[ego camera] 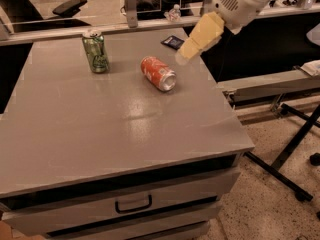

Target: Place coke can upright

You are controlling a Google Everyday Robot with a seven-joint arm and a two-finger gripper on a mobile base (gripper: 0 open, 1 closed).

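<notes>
The coke can (158, 73), red-orange with white markings, lies on its side on the grey table top (120, 119), its silver end facing front right. My gripper (183, 57) hangs from the upper right, above the table's back right part, just right of the can and apart from it.
A green can with a silver top (96, 51) stands upright at the back left. A small dark packet (173, 42) lies near the back edge behind my gripper. A drawer front (134, 204) is below the table top. A black stand's legs (295, 149) lie on the floor to the right.
</notes>
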